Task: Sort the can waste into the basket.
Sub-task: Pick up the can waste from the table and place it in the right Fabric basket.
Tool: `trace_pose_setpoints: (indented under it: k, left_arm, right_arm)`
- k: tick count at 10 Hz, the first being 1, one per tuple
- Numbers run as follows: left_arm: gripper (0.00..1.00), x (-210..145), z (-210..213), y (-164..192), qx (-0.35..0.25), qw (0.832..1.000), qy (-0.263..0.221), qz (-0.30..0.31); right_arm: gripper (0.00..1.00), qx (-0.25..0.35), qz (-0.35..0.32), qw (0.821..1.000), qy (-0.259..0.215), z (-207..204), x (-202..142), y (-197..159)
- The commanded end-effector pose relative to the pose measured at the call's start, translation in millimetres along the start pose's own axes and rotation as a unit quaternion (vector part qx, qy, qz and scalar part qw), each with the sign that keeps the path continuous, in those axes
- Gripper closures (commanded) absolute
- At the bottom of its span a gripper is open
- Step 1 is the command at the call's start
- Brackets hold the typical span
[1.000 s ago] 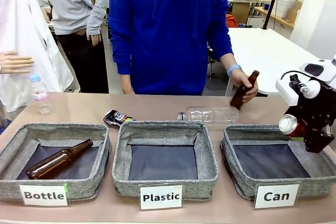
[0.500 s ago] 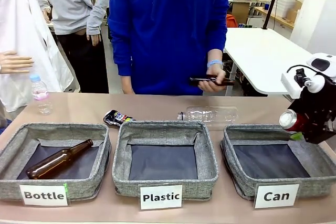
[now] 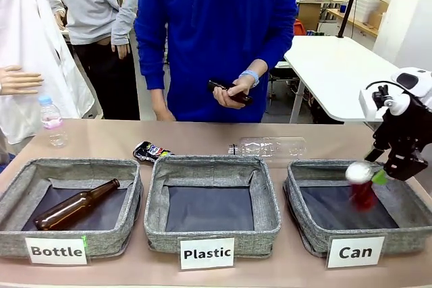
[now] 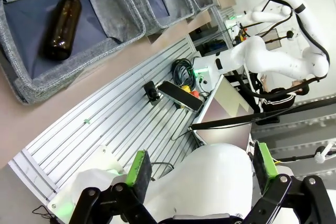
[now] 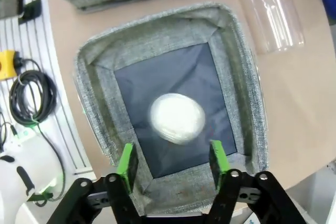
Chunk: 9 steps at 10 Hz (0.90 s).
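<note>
1 red can (image 3: 362, 183) mid-air abv basket (image 3: 307, 226)

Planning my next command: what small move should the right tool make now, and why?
Probably raise the right tool straight up, clear of the Can basket. Its jaws stand open and the red can, blurred, is below them over the basket's floor. The flattened black can lies unsorted on the table behind the Bottle basket and Plastic basket.
</note>
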<state>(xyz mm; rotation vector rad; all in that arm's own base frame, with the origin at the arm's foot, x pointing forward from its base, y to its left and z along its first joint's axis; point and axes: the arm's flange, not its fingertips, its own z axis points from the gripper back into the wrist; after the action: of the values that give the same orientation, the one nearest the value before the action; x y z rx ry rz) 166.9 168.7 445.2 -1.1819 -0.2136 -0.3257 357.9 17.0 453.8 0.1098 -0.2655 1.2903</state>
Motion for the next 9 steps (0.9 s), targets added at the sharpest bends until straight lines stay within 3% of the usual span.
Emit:
trace_pose_setpoints:
  k: [1, 3, 4, 5, 6, 7, 8, 9]
  left_arm:
    - [0.0, 2, 3, -3, -0.009, 1.0, -0.005, 0.003]
    - [0.0, 2, 3, -3, -0.009, 1.0, -0.005, 0.003]
    - [0.0, 2, 3, -3, -0.009, 1.0, -0.005, 0.003]
    - [0.0, 2, 3, -3, -0.009, 1.0, -0.005, 0.003]
    - [0.0, 2, 3, -3, -0.009, 1.0, -0.005, 0.003]
    - [0.0, 2, 3, -3, -0.009, 1.0, -0.005, 0.003]
    - [0.0, 2, 3, -3, -0.009, 1.0, -0.005, 0.003]
    - [0.0, 2, 3, -3, -0.009, 1.0, -0.005, 0.003]
  right_arm:
    - [0.0, -0.015, -0.04, 0.999, 0.001, -24, -10, 24]
    - [0.0, 0.01, -0.096, 0.995, -0.017, -20, -19, 14]
    - [0.0, 0.039, -0.174, 0.983, -0.052, -10, -28, 4]
    - [0.0, 0.079, -0.264, 0.955, -0.112, 6, -48, -8]
    - [0.0, 0.116, -0.345, 0.913, -0.184, 23, -76, -17]
    - [0.0, 0.172, -0.42, 0.855, -0.251, 37, -106, -20]
    - [0.0, 0.216, -0.494, 0.788, -0.297, 48, -127, -21]
    - [0.0, 0.281, -0.558, 0.708, -0.328, 59, -145, -24]
